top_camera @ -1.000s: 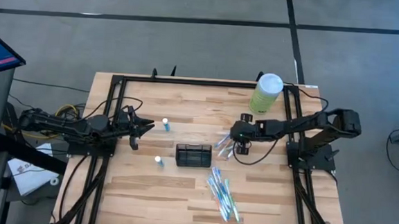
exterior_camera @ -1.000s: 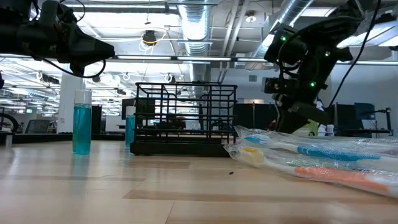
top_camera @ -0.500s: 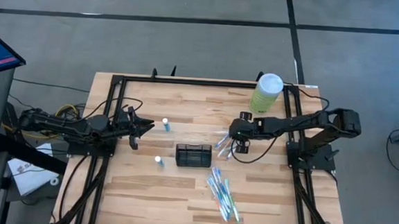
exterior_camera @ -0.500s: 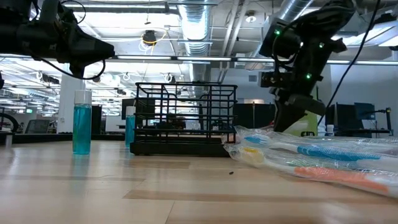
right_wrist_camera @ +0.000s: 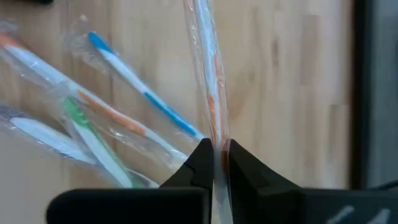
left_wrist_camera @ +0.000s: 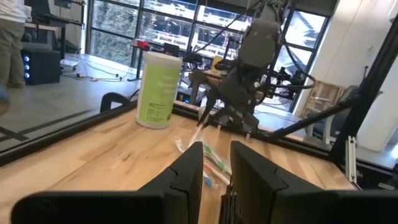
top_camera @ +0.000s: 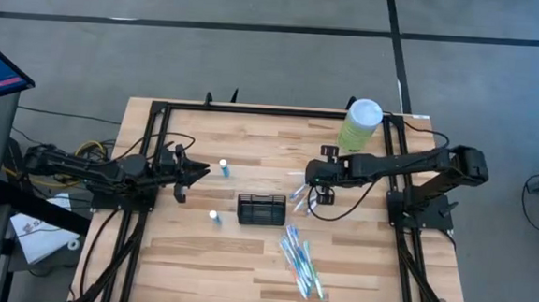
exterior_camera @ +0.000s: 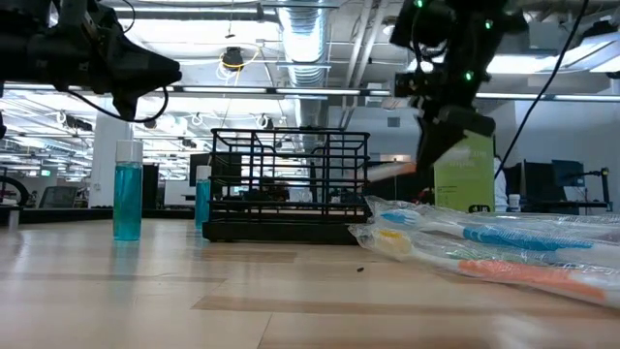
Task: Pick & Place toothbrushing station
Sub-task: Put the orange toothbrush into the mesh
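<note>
Our right hand [top_camera: 311, 183] pinches a wrapped toothbrush [right_wrist_camera: 210, 99] lifted off the bench [top_camera: 244, 262], the mesh holder [top_camera: 260, 209] near it toward our idle left hand [top_camera: 198, 171], whose fingers stand apart.

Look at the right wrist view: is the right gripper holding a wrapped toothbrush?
Yes, the right gripper is shut on an orange wrapped toothbrush lifted above the others.

Readable text: none can be read.
Tall pale-green canister with white lid [left_wrist_camera: 155, 89]: its label print is too blurred to read.
</note>
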Tool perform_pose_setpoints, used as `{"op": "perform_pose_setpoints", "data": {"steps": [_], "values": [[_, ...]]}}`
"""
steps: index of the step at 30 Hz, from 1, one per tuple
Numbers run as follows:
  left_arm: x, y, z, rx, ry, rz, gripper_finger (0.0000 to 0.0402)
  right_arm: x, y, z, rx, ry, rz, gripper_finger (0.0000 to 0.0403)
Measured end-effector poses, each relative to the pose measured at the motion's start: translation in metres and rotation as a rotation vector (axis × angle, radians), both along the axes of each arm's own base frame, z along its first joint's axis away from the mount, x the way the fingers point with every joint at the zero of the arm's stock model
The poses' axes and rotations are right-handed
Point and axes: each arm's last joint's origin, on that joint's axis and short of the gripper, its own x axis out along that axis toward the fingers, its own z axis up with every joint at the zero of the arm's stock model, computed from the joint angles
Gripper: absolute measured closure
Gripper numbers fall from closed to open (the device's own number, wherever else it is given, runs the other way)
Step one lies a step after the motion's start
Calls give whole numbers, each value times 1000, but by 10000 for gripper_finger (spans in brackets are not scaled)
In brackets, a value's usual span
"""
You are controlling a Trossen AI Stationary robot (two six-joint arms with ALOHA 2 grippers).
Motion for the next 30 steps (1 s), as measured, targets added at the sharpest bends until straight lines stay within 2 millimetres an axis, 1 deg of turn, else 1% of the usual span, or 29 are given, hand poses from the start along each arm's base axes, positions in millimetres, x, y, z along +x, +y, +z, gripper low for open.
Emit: {"op": "perform_pose_setpoints", "data": {"steps": [5, 9, 13, 16, 23, 27, 30], "values": [[6, -1, 2, 1, 4, 0, 325, 8, 8, 25, -28, -28, 23, 393], [15, -2, 14, 5, 24, -11, 325, 15, 16, 43, -29, -75, 55, 386], [29, -3, 26, 13, 55, -12, 325, 18, 25, 55, -47, -105, 80, 391], [41, -4, 36, 20, 77, -13, 325, 19, 33, 59, -51, -115, 111, 392], [80, -7, 58, 124, 165, -14, 325, 19, 43, 60, -55, -121, 140, 386], [103, -6, 64, 148, 248, -3, 325, 19, 44, 60, -58, -121, 144, 391], [119, -3, 66, 148, 309, -20, 319, 19, 44, 60, -70, -123, 137, 387]]}}
